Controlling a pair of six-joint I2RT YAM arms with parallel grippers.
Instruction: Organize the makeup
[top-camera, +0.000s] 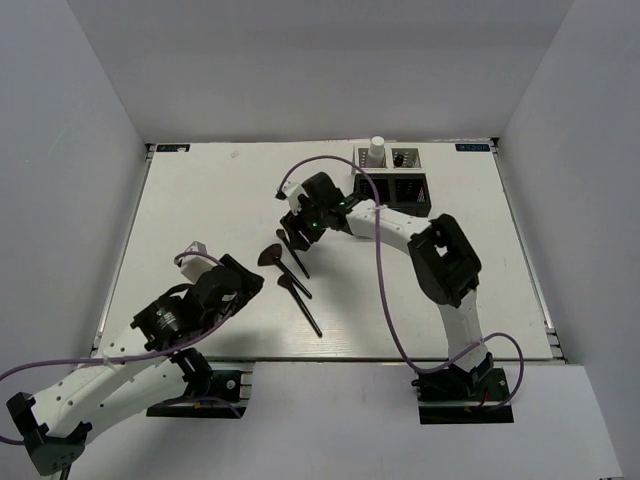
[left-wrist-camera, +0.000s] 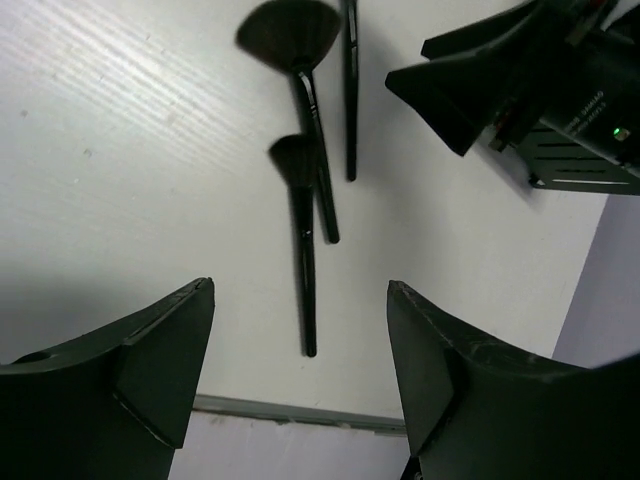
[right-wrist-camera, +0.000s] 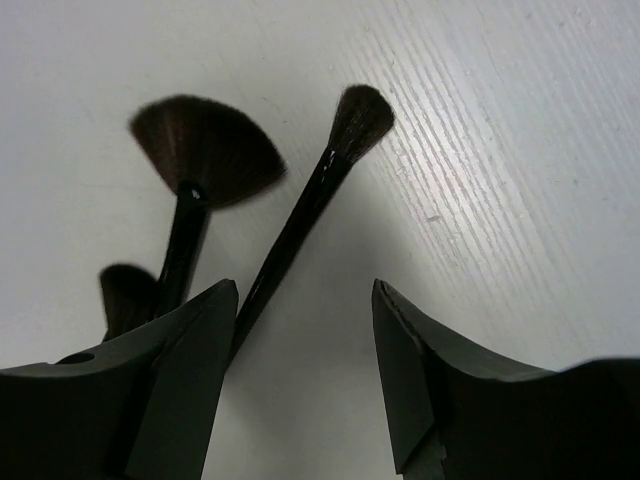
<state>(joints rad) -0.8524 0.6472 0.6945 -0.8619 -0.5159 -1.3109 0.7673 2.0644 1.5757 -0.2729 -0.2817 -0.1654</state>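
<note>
Makeup on the surface, largest item first.

- Surface (top-camera: 200, 200) – white board, walled on three sides.
- Left arm (top-camera: 120, 370) – reaches in low from the near left corner. The left jaws stand wide apart over bare board with nothing between them, short of the brush handles.
- Right arm (top-camera: 445, 265) – bent across the middle towards the brushes. The right jaws are parted and grip nothing.
- Black mesh organizer (top-camera: 412, 192) – at the far edge, right of centre.
- White-capped bottle (top-camera: 376, 152) – upright in the organizer's far left compartment.
- Fan brush (right-wrist-camera: 205, 150) – flat on the board mid-surface, bristles spread towards the far left.
- Round-tipped brush (right-wrist-camera: 358, 120) – lies just beside the fan brush. Its handle runs in against one right finger (right-wrist-camera: 195, 360); contact cannot be told.
- Small brush (left-wrist-camera: 293, 155) – nearest the left arm, its head beside the fan brush's handle and its own handle pointing towards the near edge.
</note>
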